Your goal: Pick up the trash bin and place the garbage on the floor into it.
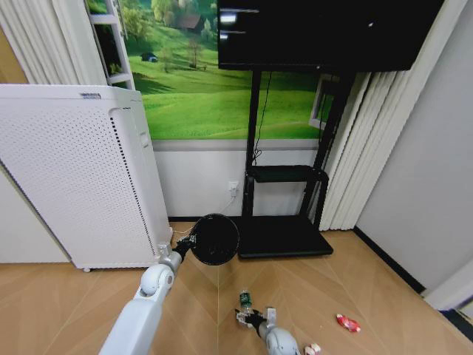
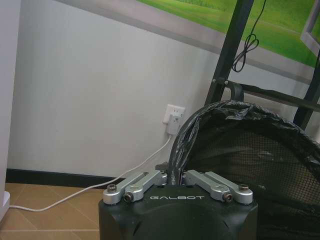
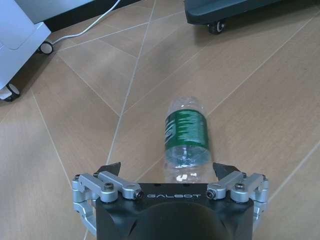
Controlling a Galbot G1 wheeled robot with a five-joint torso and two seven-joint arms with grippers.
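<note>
My left gripper (image 1: 185,248) is shut on the rim of the black mesh trash bin (image 1: 216,239) and holds it off the floor, tipped on its side. In the left wrist view the fingers (image 2: 150,179) pinch the bin's rim and black liner (image 2: 250,150). On the wood floor lies a clear bottle with a green label (image 1: 244,299). My right gripper (image 1: 251,318) is open just above it. The right wrist view shows the bottle (image 3: 186,137) with its near end between the open fingertips of that gripper (image 3: 167,167). A red wrapper (image 1: 348,322) and a red-and-white piece (image 1: 313,348) lie further right.
A tall white perforated appliance (image 1: 74,177) on casters stands at the left. A black screen stand (image 1: 284,237) with a wheeled base sits against the far wall. A white cable (image 2: 75,195) runs from a wall socket (image 2: 174,117) along the floor.
</note>
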